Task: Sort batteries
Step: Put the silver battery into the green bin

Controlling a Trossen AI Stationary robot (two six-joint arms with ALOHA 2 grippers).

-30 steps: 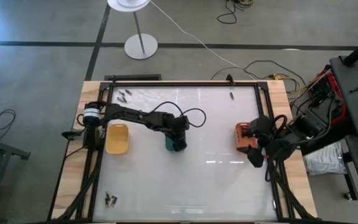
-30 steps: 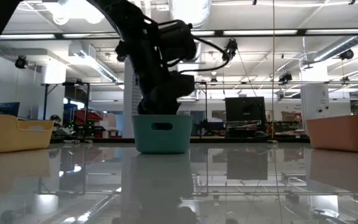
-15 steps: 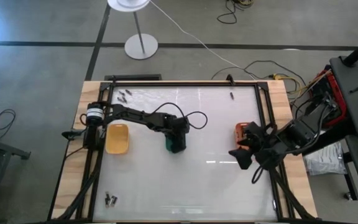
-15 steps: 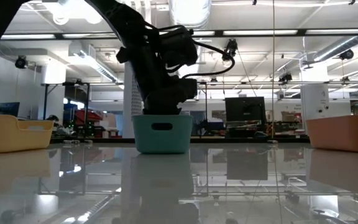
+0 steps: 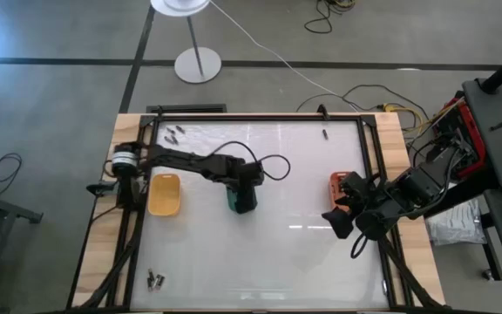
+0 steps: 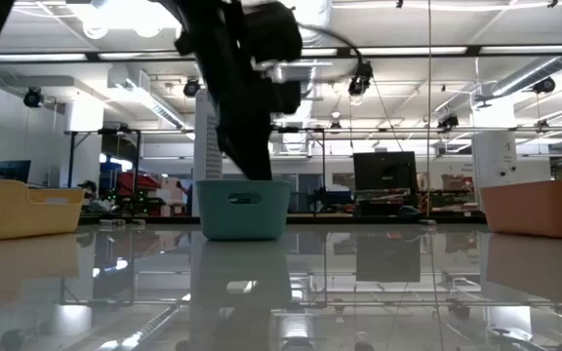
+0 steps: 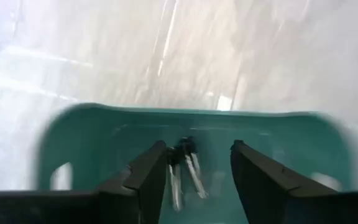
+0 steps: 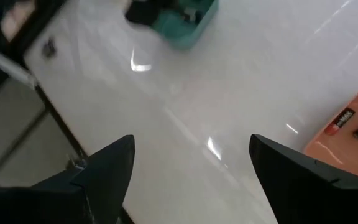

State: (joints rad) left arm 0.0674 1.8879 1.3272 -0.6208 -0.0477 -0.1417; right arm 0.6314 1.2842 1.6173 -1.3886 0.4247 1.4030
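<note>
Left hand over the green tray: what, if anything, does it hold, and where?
Nothing: the left hand is open above batteries lying in the green tray.

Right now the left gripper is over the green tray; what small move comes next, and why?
Probably lift the left gripper straight up out of the green tray: its fingers stand apart with nothing between them, and batteries lie on the tray's floor below.

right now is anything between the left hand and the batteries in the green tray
Nothing visible is. The left hand hangs open right over the green tray, and the batteries lie on the tray floor in plain sight between its fingers. Only the tray's walls surround them.
</note>
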